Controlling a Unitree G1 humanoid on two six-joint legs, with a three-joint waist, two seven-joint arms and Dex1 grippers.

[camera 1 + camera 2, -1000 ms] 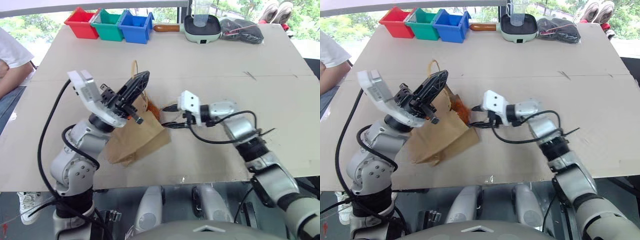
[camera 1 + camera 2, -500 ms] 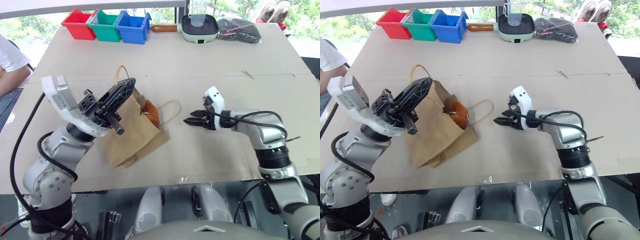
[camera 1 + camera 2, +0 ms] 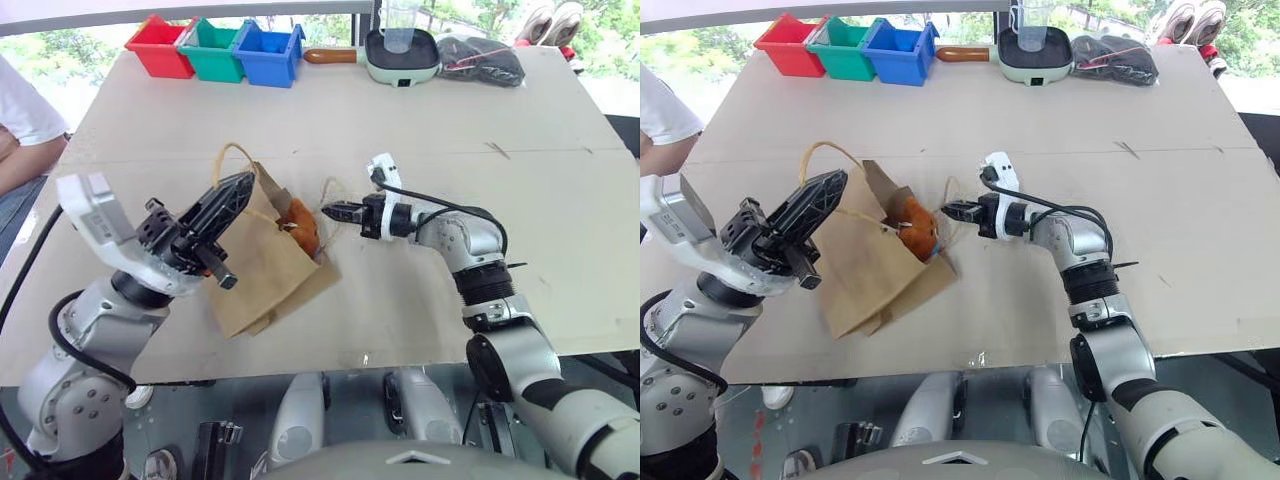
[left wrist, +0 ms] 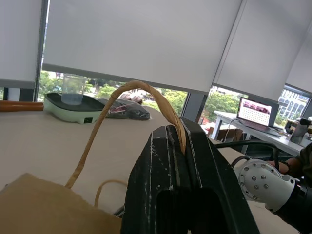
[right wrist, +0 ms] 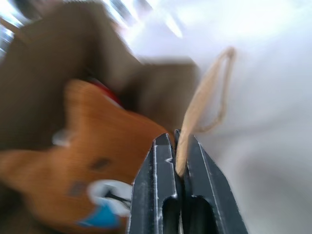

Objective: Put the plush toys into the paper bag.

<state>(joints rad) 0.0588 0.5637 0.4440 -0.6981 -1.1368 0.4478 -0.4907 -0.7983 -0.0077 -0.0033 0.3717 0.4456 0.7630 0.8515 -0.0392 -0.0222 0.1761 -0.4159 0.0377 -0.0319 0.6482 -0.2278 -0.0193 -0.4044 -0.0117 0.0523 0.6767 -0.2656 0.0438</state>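
- The paper bag point(image 3: 262, 262) lies on its side on the table point(image 3: 420, 130), its mouth between the two grippers and tipped toward the right one.
- The left gripper point(image 4: 181, 141) is pressed together on one twisted loop handle point(image 4: 126, 92), which arches up out of its fingertips; the bag's body hangs just below and ahead of it.
- The right gripper point(image 5: 178, 146) is closed flat on the other handle point(image 5: 204, 92), pinching the cord near its root, right at the bag's open edge.
- The brown bear head point(image 3: 912, 225) sits in the mouth just beyond the right fingertips, partly out over the lip; a scrap of red behind it may be the rocket, though I cannot tell for sure.
- Judgement: the bag is light, thin and creases easily; the handles are the sound places to hold, but a sharp pull could tear them at the glue.
- Judgement: the toys are soft, light and squashy; they will not break, yet they can roll out of a tilted mouth, so the opening wants lifting upward.
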